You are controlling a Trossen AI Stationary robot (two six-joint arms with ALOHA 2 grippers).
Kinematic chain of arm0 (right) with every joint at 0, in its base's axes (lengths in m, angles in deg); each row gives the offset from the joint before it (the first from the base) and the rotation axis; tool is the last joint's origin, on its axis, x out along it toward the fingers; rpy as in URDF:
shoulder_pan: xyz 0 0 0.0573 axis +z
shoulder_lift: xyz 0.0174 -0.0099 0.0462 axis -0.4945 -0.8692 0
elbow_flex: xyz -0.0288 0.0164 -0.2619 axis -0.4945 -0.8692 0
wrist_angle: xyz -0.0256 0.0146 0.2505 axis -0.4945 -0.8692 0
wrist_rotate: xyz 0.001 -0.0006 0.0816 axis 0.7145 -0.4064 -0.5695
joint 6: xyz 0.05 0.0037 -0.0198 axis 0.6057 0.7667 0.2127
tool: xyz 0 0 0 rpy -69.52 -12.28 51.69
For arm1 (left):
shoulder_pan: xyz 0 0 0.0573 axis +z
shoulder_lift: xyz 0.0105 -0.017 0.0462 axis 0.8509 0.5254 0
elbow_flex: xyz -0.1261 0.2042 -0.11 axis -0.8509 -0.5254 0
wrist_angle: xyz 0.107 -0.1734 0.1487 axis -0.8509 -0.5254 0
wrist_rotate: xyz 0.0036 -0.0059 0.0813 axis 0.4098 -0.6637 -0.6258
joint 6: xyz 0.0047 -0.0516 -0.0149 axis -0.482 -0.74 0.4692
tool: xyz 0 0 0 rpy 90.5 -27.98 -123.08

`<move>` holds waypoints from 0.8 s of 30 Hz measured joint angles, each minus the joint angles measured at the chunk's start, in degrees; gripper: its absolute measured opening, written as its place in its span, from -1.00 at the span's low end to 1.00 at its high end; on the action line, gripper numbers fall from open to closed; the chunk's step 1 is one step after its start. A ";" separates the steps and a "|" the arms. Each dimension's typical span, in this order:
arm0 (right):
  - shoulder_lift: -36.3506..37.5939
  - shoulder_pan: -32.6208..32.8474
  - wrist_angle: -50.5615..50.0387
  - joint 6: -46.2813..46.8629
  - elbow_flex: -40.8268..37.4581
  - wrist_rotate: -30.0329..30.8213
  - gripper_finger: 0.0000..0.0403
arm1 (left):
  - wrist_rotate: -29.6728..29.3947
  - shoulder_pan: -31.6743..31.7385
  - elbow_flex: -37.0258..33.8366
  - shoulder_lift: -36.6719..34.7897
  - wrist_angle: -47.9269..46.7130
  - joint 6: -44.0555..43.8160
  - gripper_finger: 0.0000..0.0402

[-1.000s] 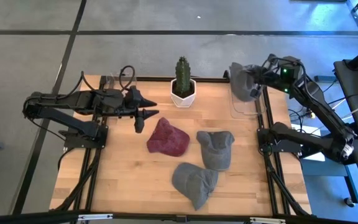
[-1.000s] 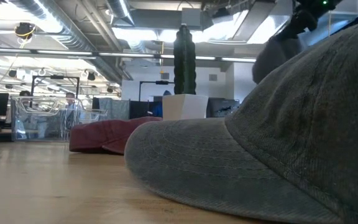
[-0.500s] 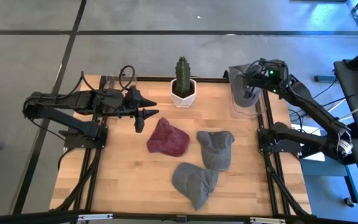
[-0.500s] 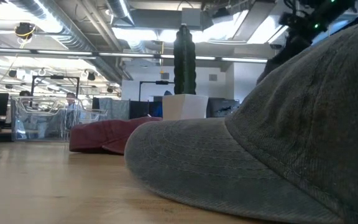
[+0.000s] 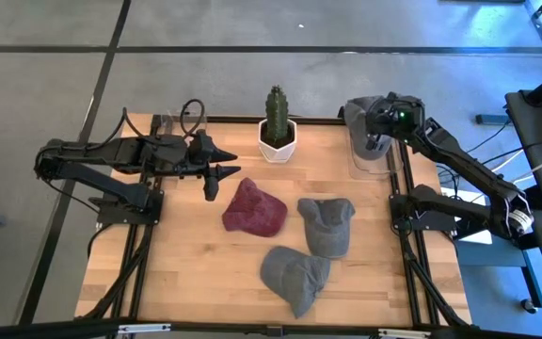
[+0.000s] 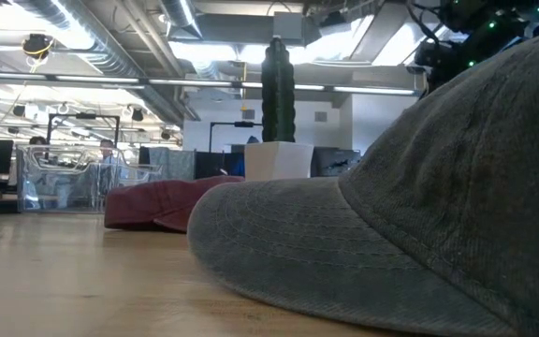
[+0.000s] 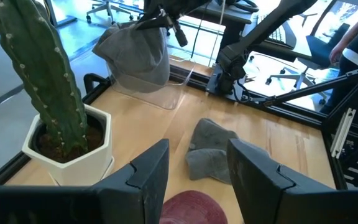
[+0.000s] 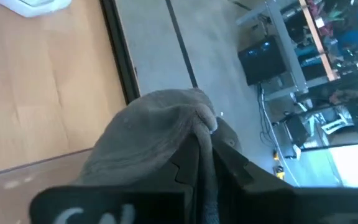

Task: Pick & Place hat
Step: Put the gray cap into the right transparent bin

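My right gripper (image 5: 375, 121) is shut on a grey hat (image 5: 363, 127) above a clear tray (image 5: 371, 162) at the table's far right corner. The left wrist view shows this hat (image 7: 135, 56) hanging under the right gripper (image 7: 165, 20), just over the tray (image 7: 151, 96). A maroon hat (image 5: 254, 209) and two more grey hats (image 5: 327, 224) (image 5: 294, 275) lie flat on the table's middle. My left gripper (image 5: 217, 171) is open and hovers left of the maroon hat. My right gripper pinches a bunched fold of the grey hat's cloth (image 8: 194, 124) between its two fingers (image 8: 188, 165), coming from above. The hat hangs below the fingers. I cannot tell whether its lower edge (image 7: 132, 84) touches the clear tray.
A cactus in a white pot (image 5: 276, 127) stands at the middle of the far edge, between the two arms. In the low view the nearest grey hat (image 6: 419, 215) fills the right half and hides the tray. Bare wood lies along the table's left and near sides.
My right arm has swung toward the table's left and gone down, bringing the grey hat lower over the clear tray. In the low view the hat has sunk out of sight behind the near grey hat. The gripper has stayed shut on it.
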State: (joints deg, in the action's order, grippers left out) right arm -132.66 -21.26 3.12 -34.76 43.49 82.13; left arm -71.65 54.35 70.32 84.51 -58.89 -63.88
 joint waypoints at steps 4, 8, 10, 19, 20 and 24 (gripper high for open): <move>0.00 0.00 -0.02 -1.12 0.00 3.89 -0.84 | -0.10 -0.01 0.00 0.00 0.00 0.02 -0.22; -0.02 0.00 -0.66 -2.83 0.00 7.91 -0.84 | -1.05 0.01 0.00 0.00 -0.02 0.02 -0.22; -0.02 0.00 -1.50 -2.84 0.02 8.90 -0.84 | -1.27 0.01 0.00 0.00 0.00 0.10 -0.22; -0.74 0.00 -4.70 -2.73 0.02 13.86 -0.80 | -1.29 0.00 0.00 0.00 0.00 0.44 -0.22; -0.96 0.00 -4.42 -2.72 0.02 14.08 -0.77 | -1.27 -0.01 0.00 0.00 0.00 0.44 -0.22; -1.93 0.00 -4.04 -1.58 0.02 14.36 -0.56 | -1.27 -0.01 0.00 0.00 -0.04 0.44 -0.22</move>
State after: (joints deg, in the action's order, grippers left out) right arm -134.59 -21.26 -0.91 -36.35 43.51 96.49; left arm -72.92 54.34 70.32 84.51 -58.94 -63.44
